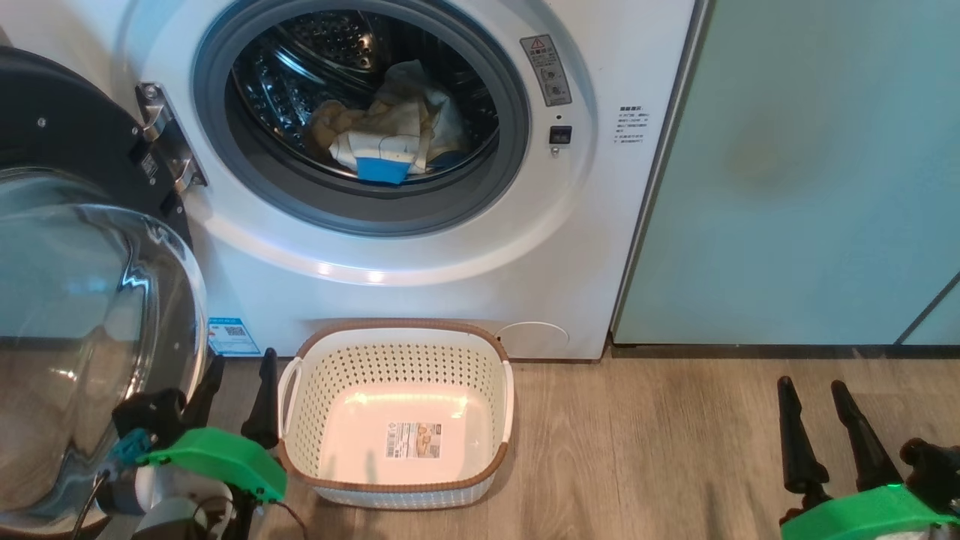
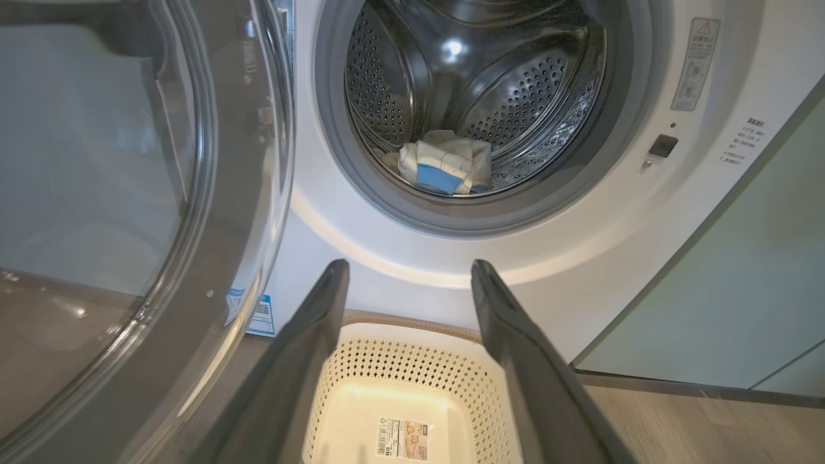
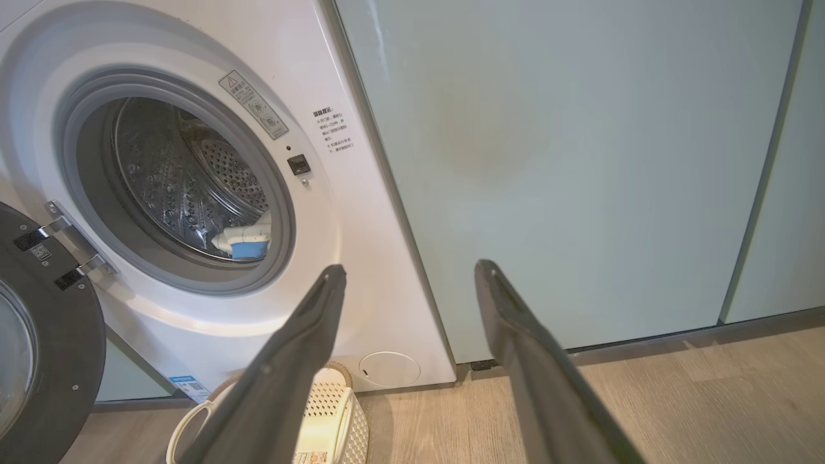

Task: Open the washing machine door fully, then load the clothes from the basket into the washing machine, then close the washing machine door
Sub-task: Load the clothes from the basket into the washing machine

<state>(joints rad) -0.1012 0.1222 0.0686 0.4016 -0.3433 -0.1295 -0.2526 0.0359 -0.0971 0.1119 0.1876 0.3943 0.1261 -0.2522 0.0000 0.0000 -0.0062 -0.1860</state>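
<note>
The washing machine [image 1: 480,270] stands with its door [image 1: 82,300] swung wide open to the left, black rim and glass bowl facing me. Pale yellow clothes [image 1: 390,135] with a blue part lie in the steel drum, also seen in the left wrist view as clothes [image 2: 445,167] and in the right wrist view as clothes [image 3: 248,240]. The cream basket [image 1: 397,352] sits on the floor before the machine, its label showing on its bare base. My left gripper [image 1: 238,364] is open, between the door and the basket. My right gripper [image 1: 814,390] is open at the lower right.
Pale teal cabinet doors [image 1: 810,172] stand right of the machine. Wood-look floor [image 1: 645,450] stretches between the basket and my right gripper. The open door's glass bowl [image 2: 97,212] bulges close to my left gripper's left side.
</note>
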